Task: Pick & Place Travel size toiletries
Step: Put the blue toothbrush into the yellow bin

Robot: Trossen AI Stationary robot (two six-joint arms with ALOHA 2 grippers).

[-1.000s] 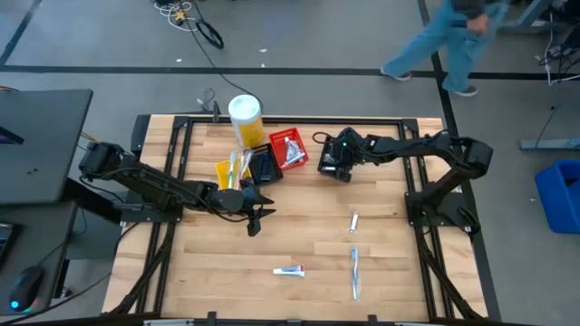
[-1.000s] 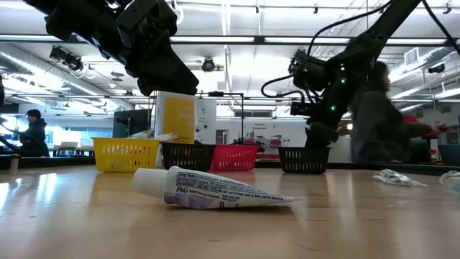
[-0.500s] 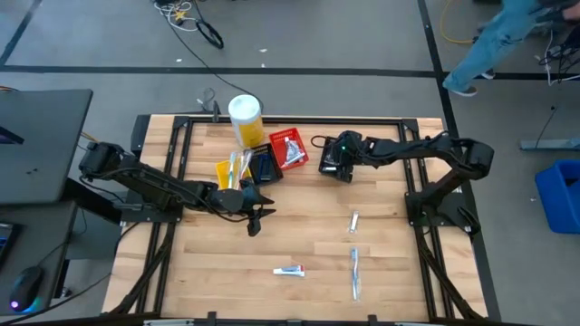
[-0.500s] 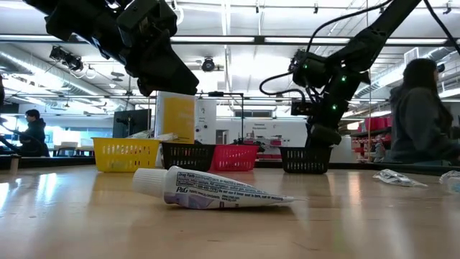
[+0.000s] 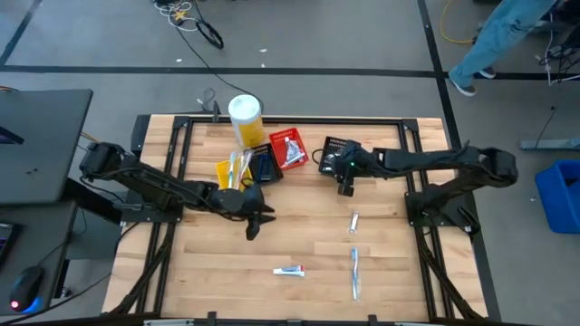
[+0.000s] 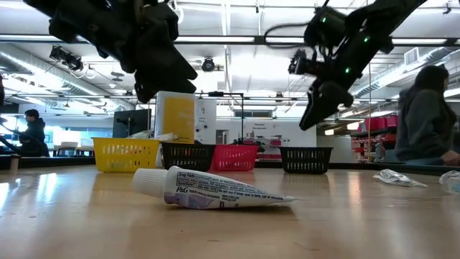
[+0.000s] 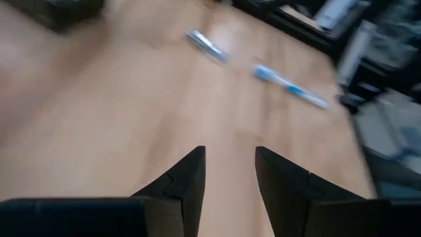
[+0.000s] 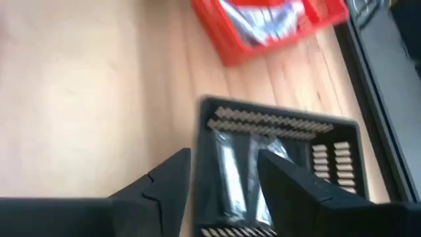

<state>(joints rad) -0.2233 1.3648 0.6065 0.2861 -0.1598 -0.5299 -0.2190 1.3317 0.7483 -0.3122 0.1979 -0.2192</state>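
Note:
A white tube [image 5: 289, 270] lies on its side on the table near the front; it also shows in the low view [image 6: 215, 189]. A silvery packet [image 5: 354, 220] and a clear-blue toothbrush [image 5: 354, 272] lie flat at the right; both show in the left wrist view, the packet [image 7: 207, 46] and the toothbrush [image 7: 289, 85]. More silvery packets [image 8: 230, 164] lie in the black basket [image 5: 333, 148]. My left gripper [image 5: 255, 225] is open and empty, above the table's middle. My right gripper [image 5: 345, 187] is open and empty, just on the near side of the black basket and above it.
A yellow basket [image 5: 232, 172], a dark basket [image 5: 264, 167] and a red basket [image 5: 289, 148] stand in a row at the back, by a yellow canister with a white lid [image 5: 245, 118]. Bare wood lies between the tube and the grippers. A person [image 6: 420, 115] is beyond the table.
My right gripper has risen from the black basket and gone a little toward the table's near edge; the basket now shows uncovered behind it. A person beyond the table has walked on.

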